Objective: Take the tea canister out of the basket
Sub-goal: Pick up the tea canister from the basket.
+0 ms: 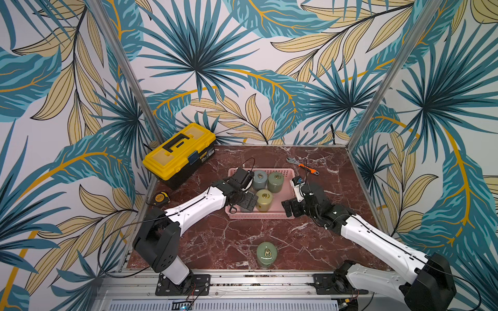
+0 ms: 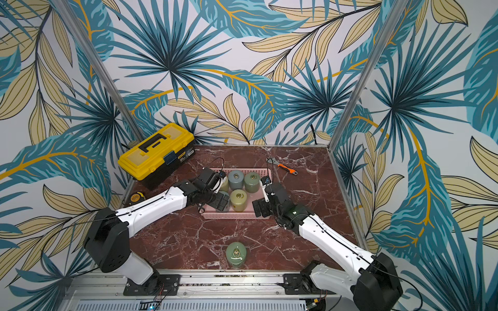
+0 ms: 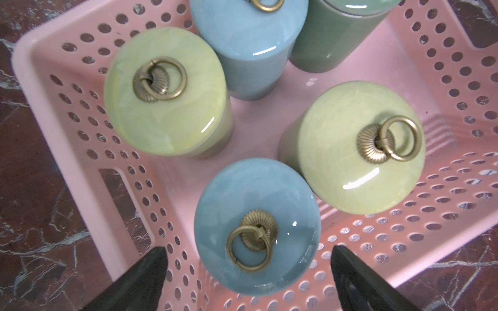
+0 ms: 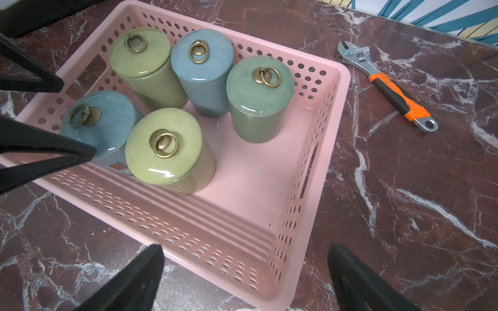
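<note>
The step in hand is the reach for a grasp. The left end effector (image 3: pixel 248 249) hangs above the near-left corner of the pink basket (image 4: pixel 343 80), jaws spread wide and holding nothing. A blue tea canister (image 3: pixel 257 226) stands upright between its two fingers. In the left wrist view there is a clear gap on each side of the domed lid.

The basket sits mid-tabletop (image 1: pixel 215 242) and holds five upright canisters. Besides the targeted one there are:
- a yellow-green canister (image 3: pixel 361 148) just beside it;
- a second yellow-green canister (image 3: pixel 164 91) near the left wall;
- another blue canister (image 3: pixel 248 35) at the back;
- a dark green canister (image 3: pixel 336 32) next to that.

A sixth, green canister (image 1: pixel 266 254) stands outside the basket near the front edge, so part of the unloading seems done.

The right end effector (image 4: pixel 245 247) is released and empty, beside the basket's right end and over its near corner.

The next move likely calls for the left arm to lower until the fingers flank the cylindrical body below the lid, then to close. A grip on the lid alone could lift it off. The glaze looks slick, so the hold should be firm and the lift straight up, clear of the neighbouring canister and the perforated wall. An adjustable wrench (image 4: pixel 388 86) and a yellow toolbox (image 1: pixel 179 153) lie well apart.
</note>
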You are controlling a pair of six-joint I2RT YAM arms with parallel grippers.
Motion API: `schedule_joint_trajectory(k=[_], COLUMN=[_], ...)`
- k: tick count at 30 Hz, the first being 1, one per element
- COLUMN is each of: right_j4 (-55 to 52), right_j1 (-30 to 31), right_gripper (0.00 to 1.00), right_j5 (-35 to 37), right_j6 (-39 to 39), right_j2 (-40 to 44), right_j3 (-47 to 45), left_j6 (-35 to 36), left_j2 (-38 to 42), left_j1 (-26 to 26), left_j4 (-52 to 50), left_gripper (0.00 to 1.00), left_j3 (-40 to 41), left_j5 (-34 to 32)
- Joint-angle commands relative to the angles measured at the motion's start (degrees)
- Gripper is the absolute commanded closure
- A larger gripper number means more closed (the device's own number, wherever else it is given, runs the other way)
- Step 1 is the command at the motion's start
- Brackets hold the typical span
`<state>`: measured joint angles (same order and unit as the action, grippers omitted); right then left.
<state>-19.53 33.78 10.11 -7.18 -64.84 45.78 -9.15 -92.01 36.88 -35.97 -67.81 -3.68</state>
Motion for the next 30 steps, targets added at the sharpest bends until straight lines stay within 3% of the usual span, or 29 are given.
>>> schedule_joint_trajectory(k=[1,17,30], right_j4=[0.8,0.9,0.9], right_j1=[0.0,-0.1,-0.1], right_gripper=[0.01,0.01,0.01], right_j5=[0.6,0.4,0.3], right_j6=[0.6,0.6,0.7], right_j2=[0.1,-0.1,-0.6], right_j3=[-1.0,-1.1,-1.0], left_j6=[1.0,1.1,1.1], left_j2=[-1.1,-5.2,-8.2], left_j1=[0.3,0.6,0.6], left_j4=[-0.7,1.7,2.6], left_gripper=[0.00,0.01,0.07], left_j3=[-3.1,-3.4,-4.6], left_j5=[-0.1,-0.6,0.0])
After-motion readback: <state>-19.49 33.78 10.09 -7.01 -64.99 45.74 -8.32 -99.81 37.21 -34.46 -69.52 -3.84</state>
